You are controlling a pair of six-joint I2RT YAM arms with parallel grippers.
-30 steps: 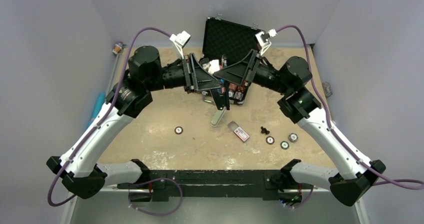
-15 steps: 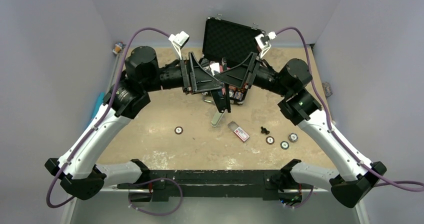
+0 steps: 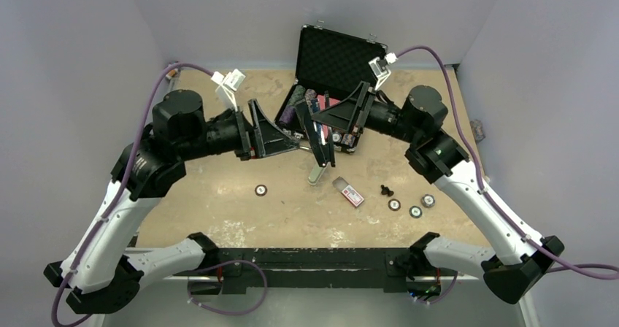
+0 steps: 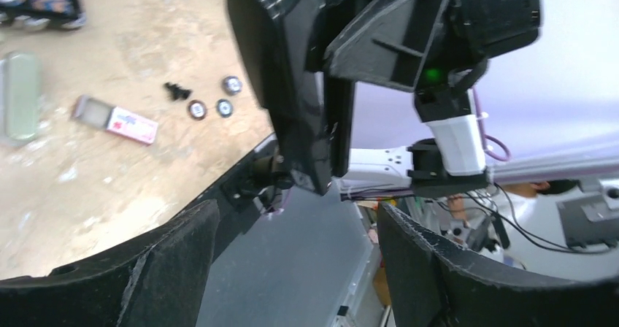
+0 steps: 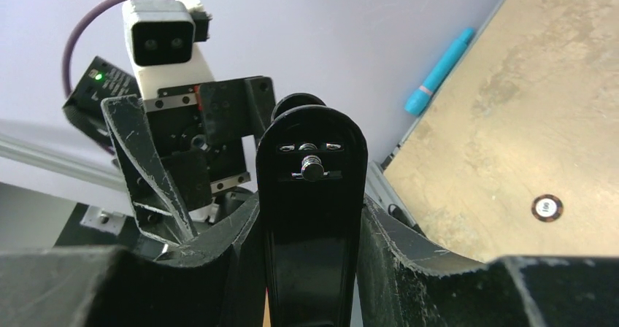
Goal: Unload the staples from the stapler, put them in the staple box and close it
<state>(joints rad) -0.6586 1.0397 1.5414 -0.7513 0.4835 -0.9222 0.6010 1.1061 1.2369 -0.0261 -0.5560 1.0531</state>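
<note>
The black stapler (image 3: 323,148) hangs tilted above the table's middle, in front of the open case. My right gripper (image 3: 321,122) is shut on it. In the right wrist view the stapler (image 5: 314,195) stands between both fingers, its end with a small metal pin facing the camera. My left gripper (image 3: 288,143) is open, just left of the stapler and apart from it. In the left wrist view the stapler (image 4: 299,86) hangs beyond the spread fingers (image 4: 168,268), with nothing between them. No staples show.
An open black case (image 3: 332,57) with small items stands at the back. Under the stapler lie a pale grey-green bar (image 3: 317,172), a red-and-white labelled box (image 3: 349,193), a black screw (image 3: 387,190) and several round discs (image 3: 415,212). A blue pen (image 3: 142,155) lies off the left edge.
My left gripper has opened and drawn back to the left, away from the stapler it was against. The right gripper keeps the stapler in nearly the same place.
</note>
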